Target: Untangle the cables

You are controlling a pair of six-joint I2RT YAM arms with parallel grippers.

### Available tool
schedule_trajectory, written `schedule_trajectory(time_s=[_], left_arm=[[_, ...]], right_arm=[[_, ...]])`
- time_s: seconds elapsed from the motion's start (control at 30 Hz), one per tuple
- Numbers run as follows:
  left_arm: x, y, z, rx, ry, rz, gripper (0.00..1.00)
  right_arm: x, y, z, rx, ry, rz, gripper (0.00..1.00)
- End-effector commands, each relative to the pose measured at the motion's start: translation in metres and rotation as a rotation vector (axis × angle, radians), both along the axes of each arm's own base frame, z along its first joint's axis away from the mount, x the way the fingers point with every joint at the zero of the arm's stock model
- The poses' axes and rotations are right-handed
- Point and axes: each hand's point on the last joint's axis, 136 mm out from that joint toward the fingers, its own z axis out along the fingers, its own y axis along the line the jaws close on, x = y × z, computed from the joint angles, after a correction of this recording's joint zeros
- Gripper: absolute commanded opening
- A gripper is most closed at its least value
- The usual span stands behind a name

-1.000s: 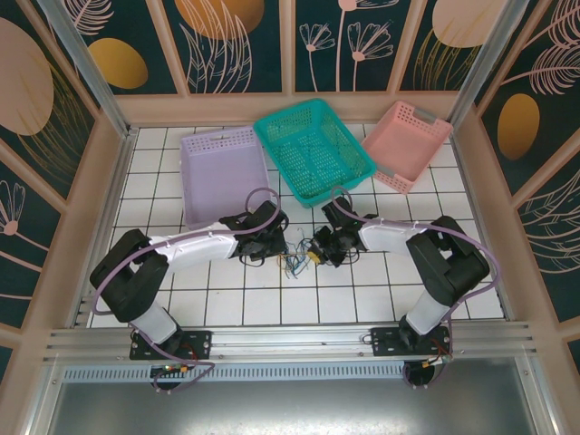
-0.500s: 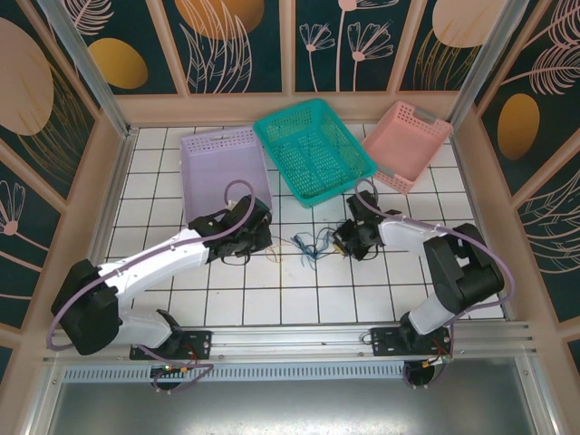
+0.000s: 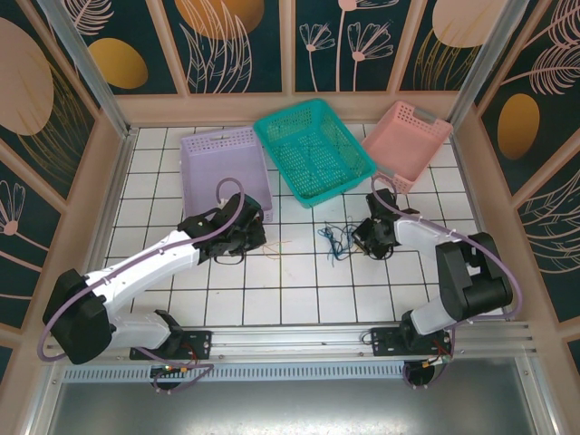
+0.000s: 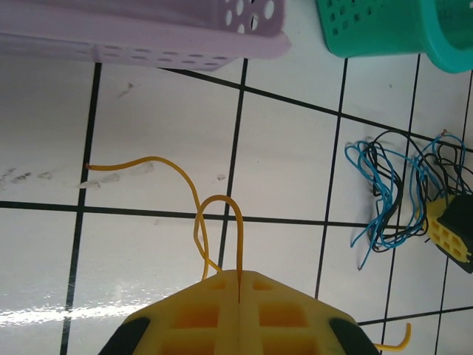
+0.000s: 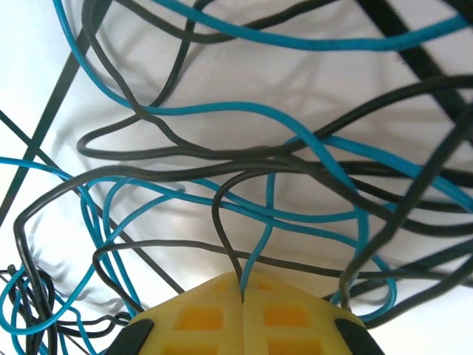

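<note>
**Inspector:** State the condition of the left gripper.

**Technician:** In the left wrist view its fingers are pressed flat together with no gap. A yellow wire is pinched in the seam. The wire rises from the fingers in a narrow loop, then runs left across a tile of the desk. Its free end lies just in front of the lavender basket.

**Inspector:** And the right gripper?

**Technician:** It is also fully closed. In the right wrist view its fingers meet on one black strand and one blue strand, which enter the seam side by side.

**Inspector:** Locate the cables.

**Technician:** The blue and black strands form a loose tangle on the white tiles, in front of the teal basket. The tangle lies between the two grippers. It touches the right one and is well apart from the left one. In the right wrist view the strands cross over one another in many open loops, with a tighter bunch at the lower left.

**Inspector:** Is the yellow wire part of that tangle?

**Technician:** No. In the left wrist view it lies apart from the blue and black bundle, with bare tile between them.

**Inspector:** Other items?

**Technician:** A pink basket stands at the far right of the desk, beside the teal one.
</note>
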Motion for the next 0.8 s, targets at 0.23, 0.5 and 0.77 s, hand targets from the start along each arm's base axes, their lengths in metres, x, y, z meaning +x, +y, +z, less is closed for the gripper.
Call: schedule_trajectory(time_s=[0.23, 0.5, 0.77], left_arm=[[0.010, -0.029, 0.019, -0.121, -0.057, -0.076, 0.00], [0.033, -0.054, 0.040, -0.231, -0.027, 0.027, 0.00], [0.046, -0.082, 0.055, -0.355, 0.037, 0.075, 0.00]], right_arm=[[0.017, 0.021, 0.088, 0.015, -0.238, 0.137, 0.49], [-0.001, 0.094, 0.189, 0.430, -0.337, 0.098, 0.58], [-0.008, 0.147, 0.196, 0.645, -0.271, -0.001, 0.62]])
